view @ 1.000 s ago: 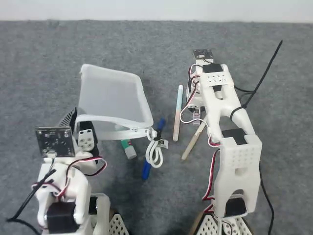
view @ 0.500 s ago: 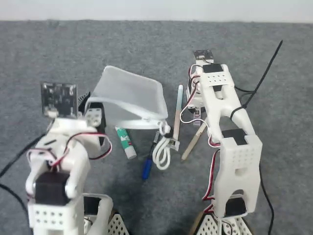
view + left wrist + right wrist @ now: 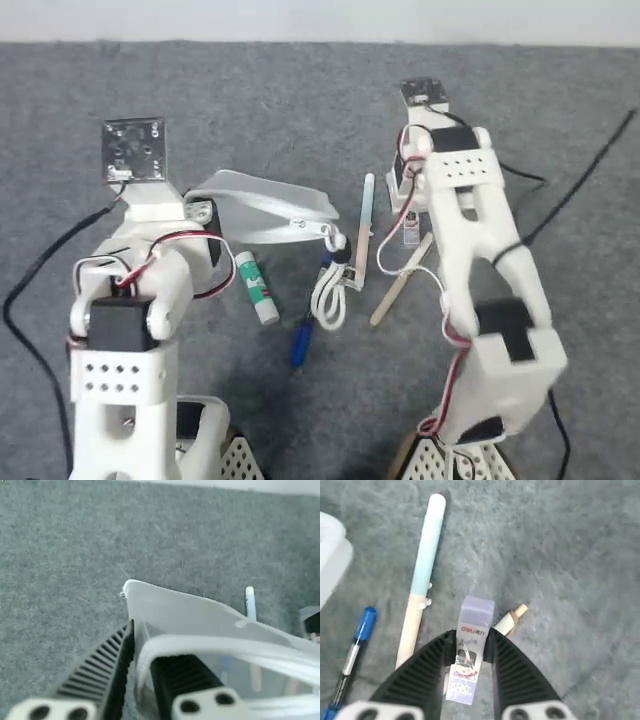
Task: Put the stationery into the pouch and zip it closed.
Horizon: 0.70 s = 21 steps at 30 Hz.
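Translucent white pouch is seen nearly edge-on, its long axis running across the grey carpet from the left gripper toward the right arm; a white cord loop lies at the end nearer that arm. The pouch rim is pinched between the left gripper's nearly closed fingers. The right gripper is clamped on a lilac-sleeved eraser, whose long axis is aligned with the fingers. Between pouch and eraser a pale blue and cream pen is laid lengthwise, pointing away from the arm bases; a wooden stick lies just beside the eraser. A green-labelled glue stick and a blue pen are seen on the carpet near the pouch, on the side toward the arm bases
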Motion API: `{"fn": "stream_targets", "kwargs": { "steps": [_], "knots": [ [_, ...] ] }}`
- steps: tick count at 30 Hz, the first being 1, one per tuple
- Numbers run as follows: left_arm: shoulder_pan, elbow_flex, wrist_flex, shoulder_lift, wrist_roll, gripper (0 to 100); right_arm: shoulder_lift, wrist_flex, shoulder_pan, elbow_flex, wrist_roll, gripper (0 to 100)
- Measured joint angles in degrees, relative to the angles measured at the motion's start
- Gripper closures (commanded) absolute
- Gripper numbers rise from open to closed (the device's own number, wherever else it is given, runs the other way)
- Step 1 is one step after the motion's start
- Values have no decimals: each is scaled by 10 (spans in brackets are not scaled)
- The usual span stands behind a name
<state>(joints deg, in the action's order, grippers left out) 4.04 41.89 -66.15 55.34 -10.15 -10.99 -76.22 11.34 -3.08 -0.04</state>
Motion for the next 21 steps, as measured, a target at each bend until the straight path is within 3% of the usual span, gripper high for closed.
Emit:
{"fn": "stream_targets", "kwargs": {
  "steps": [7, 17, 21],
  "knots": [
    [3, 0, 0, 0, 0, 990, 190, -1, 4, 109, 32, 991],
    [7, 0, 0, 0, 0, 990, 420, 42, 94, 244, 45, 991],
    [27, 0, 0, 0, -16, 990, 470, 47, 119, 246, -2, 991]
  ]
}}
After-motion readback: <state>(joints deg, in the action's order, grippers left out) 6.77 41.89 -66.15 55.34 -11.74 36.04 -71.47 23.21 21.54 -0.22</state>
